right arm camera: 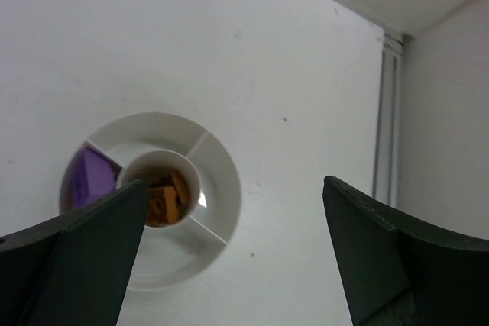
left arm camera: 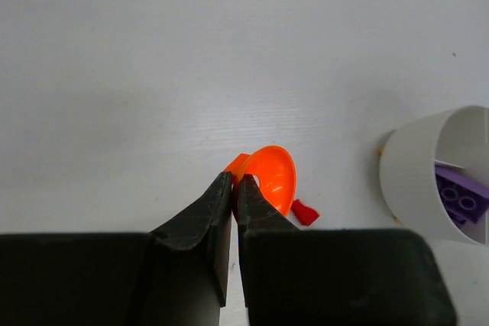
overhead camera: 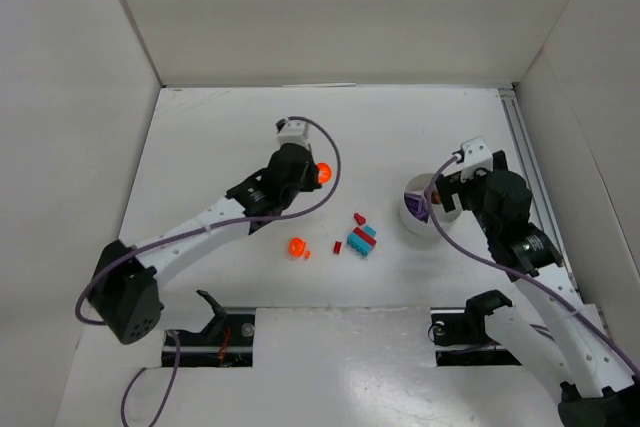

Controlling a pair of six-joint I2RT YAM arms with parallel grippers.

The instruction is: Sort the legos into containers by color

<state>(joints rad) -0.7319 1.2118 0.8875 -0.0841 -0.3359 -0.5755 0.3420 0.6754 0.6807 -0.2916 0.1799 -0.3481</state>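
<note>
My left gripper (overhead camera: 318,175) is shut on an orange dish-shaped lego (overhead camera: 323,173) and holds it over the table; in the left wrist view the jaws (left arm camera: 233,182) pinch its rim (left arm camera: 273,177). A second orange piece (overhead camera: 296,246) lies on the table, with a small red piece (overhead camera: 337,247) and a teal and red cluster (overhead camera: 363,237) to its right. The white divided bowl (overhead camera: 415,215) holds purple legos (left arm camera: 461,196) in one wedge and brown pieces (right arm camera: 163,198) in its centre cup. My right gripper (right arm camera: 234,185) is open and empty just above the bowl (right arm camera: 221,188).
A red lego (overhead camera: 359,218) lies left of the bowl and shows in the left wrist view (left arm camera: 305,212). White walls enclose the table on three sides. A metal rail (overhead camera: 522,137) runs along the right edge.
</note>
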